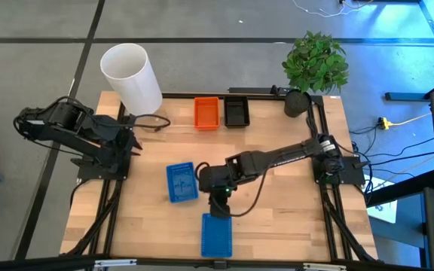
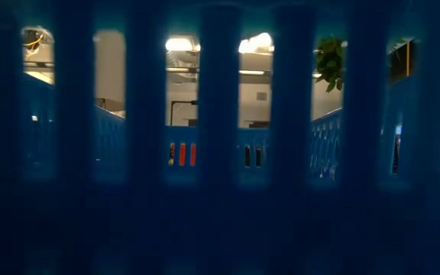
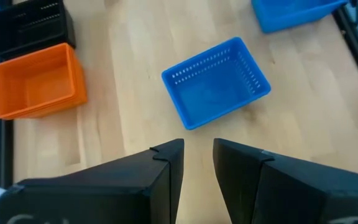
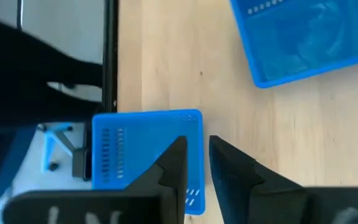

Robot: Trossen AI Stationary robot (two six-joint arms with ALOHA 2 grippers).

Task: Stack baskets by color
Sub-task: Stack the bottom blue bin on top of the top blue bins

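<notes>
An orange basket [image 1: 206,113] and a black basket [image 1: 236,111] sat empty side by side at the upper centre of the surface [image 1: 285,218]. One blue basket [image 1: 180,182] lay left of the right tool [image 1: 219,197]; another blue basket [image 1: 217,234] lay just below it. That tool's fingers stood narrow, holding nothing. The left tool [image 3: 197,163], at the left edge, was narrowly parted and empty.
</notes>
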